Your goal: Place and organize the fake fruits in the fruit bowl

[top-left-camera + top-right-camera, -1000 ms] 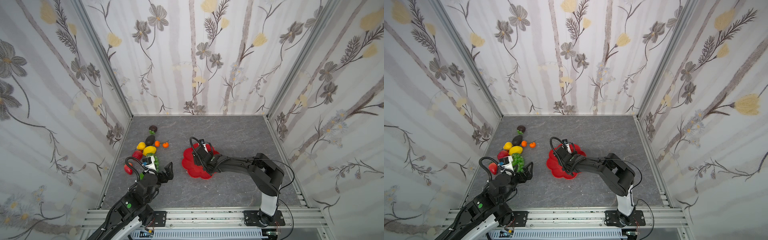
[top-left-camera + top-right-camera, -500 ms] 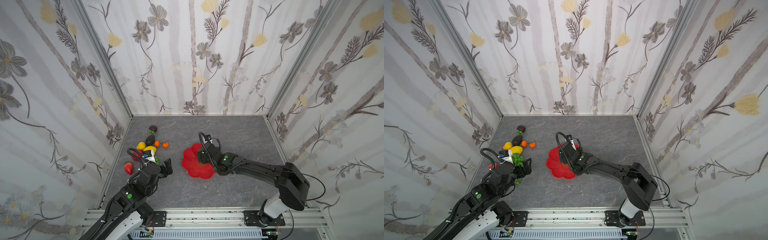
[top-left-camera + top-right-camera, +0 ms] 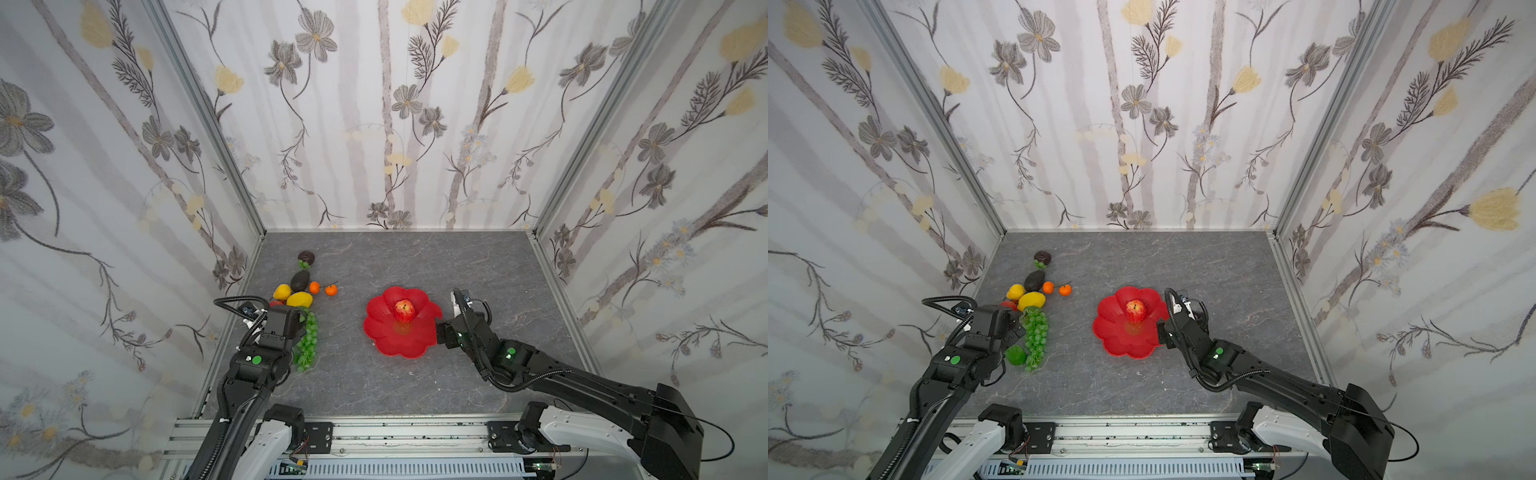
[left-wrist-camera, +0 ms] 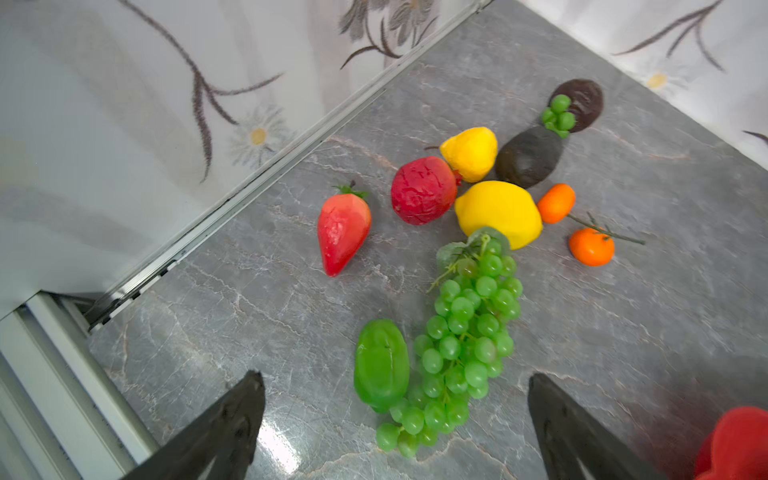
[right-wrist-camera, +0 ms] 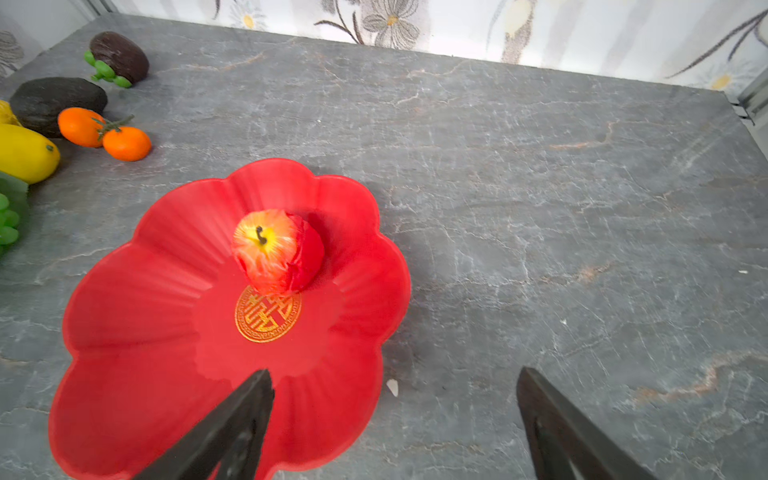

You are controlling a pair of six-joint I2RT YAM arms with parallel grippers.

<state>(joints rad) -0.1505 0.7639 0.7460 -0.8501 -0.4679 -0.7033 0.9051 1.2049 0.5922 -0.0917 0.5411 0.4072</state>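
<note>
The red flower-shaped fruit bowl (image 3: 386,340) (image 3: 1117,340) (image 5: 137,316) holds one red apple (image 3: 404,311) (image 3: 1135,310) (image 5: 276,249). My right gripper (image 5: 395,372) (image 3: 442,328) stands open and empty over the bowl's right rim. The other fake fruits lie by the left wall: grape bunch (image 4: 465,332) (image 3: 308,343), green fruit (image 4: 380,363) (image 3: 1015,355), strawberry (image 4: 343,226), dark red fruit (image 4: 424,189), lemon (image 4: 498,212), yellow pear (image 4: 471,151), avocado (image 4: 528,156), two tangerines (image 4: 591,246). My left gripper (image 4: 395,378) (image 3: 1013,328) hangs open above the grapes' lower end and the green fruit.
A dark round fruit with green leaves (image 4: 582,102) (image 3: 306,257) lies farthest back. The left wall's metal rail (image 4: 249,191) runs close beside the strawberry. A small white fleck (image 5: 392,386) lies on the grey table beside the bowl.
My right gripper has drawn back from over the bowl to its right rim, and the apple now shows in the bowl. The left gripper has moved left over the grapes.
</note>
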